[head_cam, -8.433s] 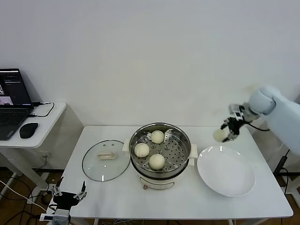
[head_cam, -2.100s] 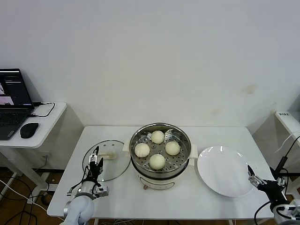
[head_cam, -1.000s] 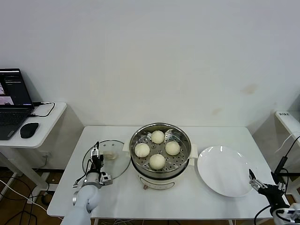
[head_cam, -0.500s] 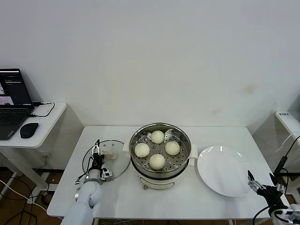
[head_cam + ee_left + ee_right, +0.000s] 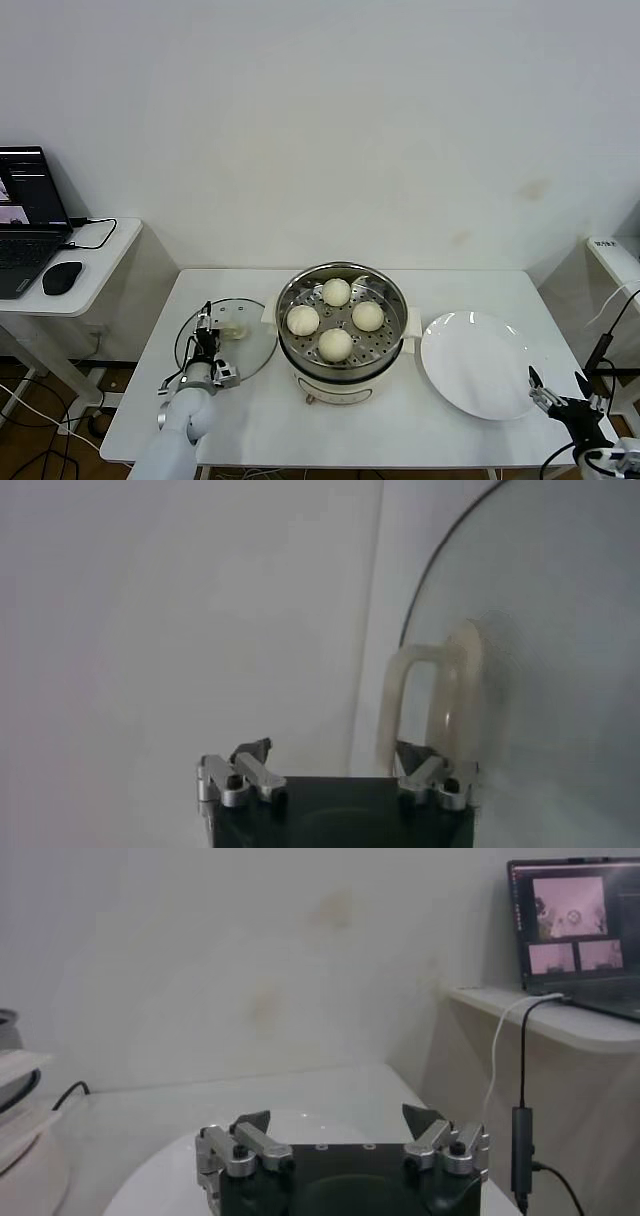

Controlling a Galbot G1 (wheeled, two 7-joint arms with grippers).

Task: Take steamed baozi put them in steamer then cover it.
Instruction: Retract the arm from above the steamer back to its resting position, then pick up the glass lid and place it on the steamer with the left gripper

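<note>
my left gripper (image 5: 335, 765), fingers spread and off-centre at the cover (image 5: 228, 340) handle (image 5: 432, 705), could pinch only its edge and slip

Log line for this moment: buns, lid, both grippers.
buns: four in steamer | lid: on table, off steamer | left gripper: open, at lid handle | right gripper: open, idle by plate
</note>
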